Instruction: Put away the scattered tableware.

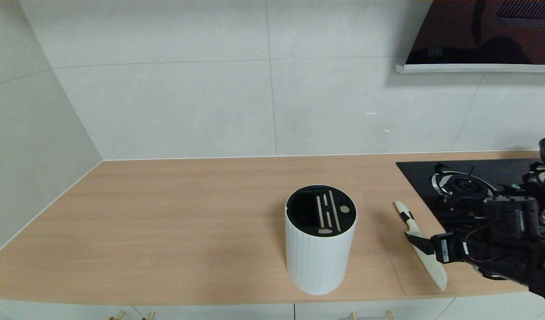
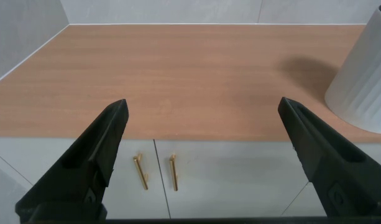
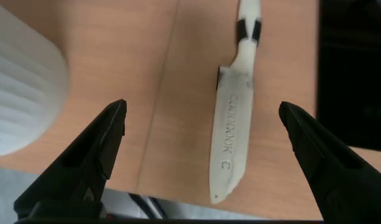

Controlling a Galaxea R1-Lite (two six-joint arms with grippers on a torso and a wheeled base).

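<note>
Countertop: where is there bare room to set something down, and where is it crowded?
The widest bare stretch of countertop runs from the left wall to the white holder. Behind the holder, up to the back wall, is free too. The right is crowded: the white knife lies between holder and hob, with the open right gripper over it.

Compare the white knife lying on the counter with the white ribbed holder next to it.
Pose: the knife lies flat on the counter; the holder stands upright. Shape: the knife is thin and long; the holder is a broad ribbed cylinder. Black parts: bands on the knife's handle; a slotted top on the holder. Both are mostly white and sit apart on one counter.
</note>
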